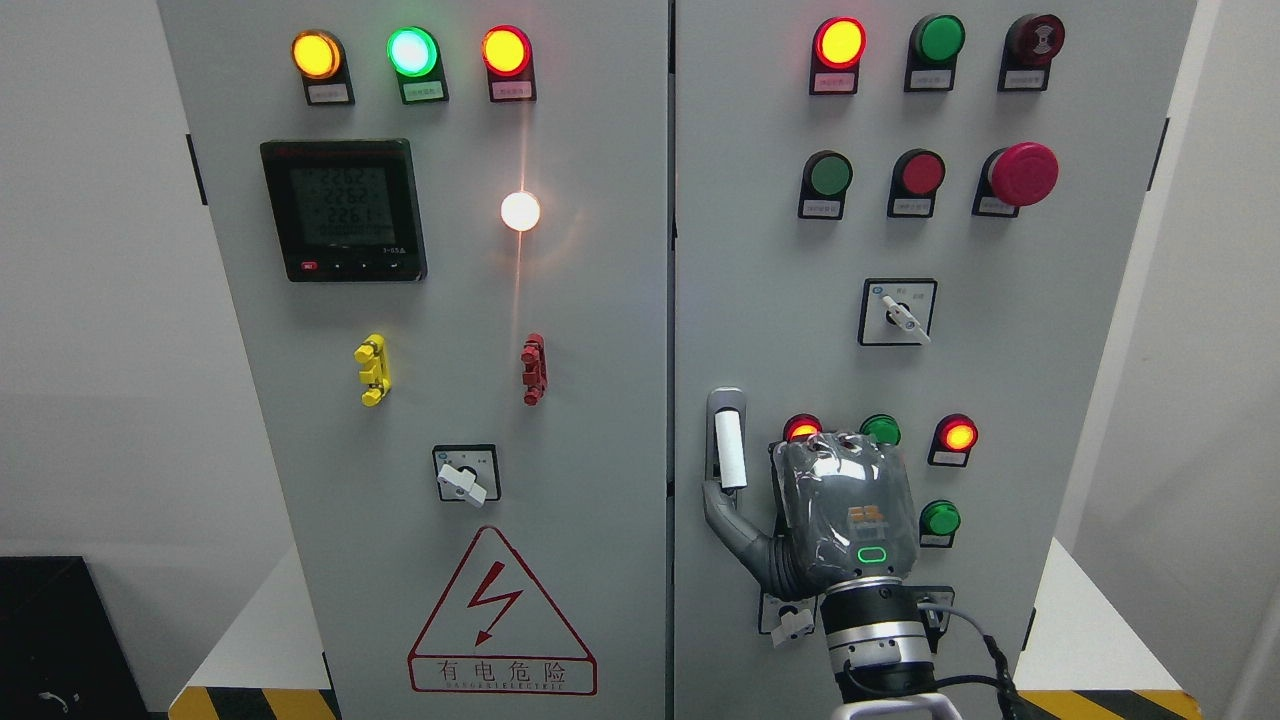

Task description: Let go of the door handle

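Door handle: lower centre of the frame, on the right cabinet door just right of the centre seam. Upright white grip set in a grey metal backplate with a rounded top; grip stands vertical.
Right hand: arm enters at the bottom edge, right of the middle. Grey hand seen from the back, with a lit green ring near the wrist. Palm sits just right of the handle, apart from it.
Thumb: stretched up-left, its tip at the foot of the white grip; touching or just short, cannot tell.
Hand state: not wrapped round the handle; the other fingers are hidden behind the back of the hand, so clenched or relaxed cannot be told.
Behind the hand: red indicator lamp and green indicator lamp peeking above the knuckles.
Left door: digital meter upper left, warning triangle at the bottom.
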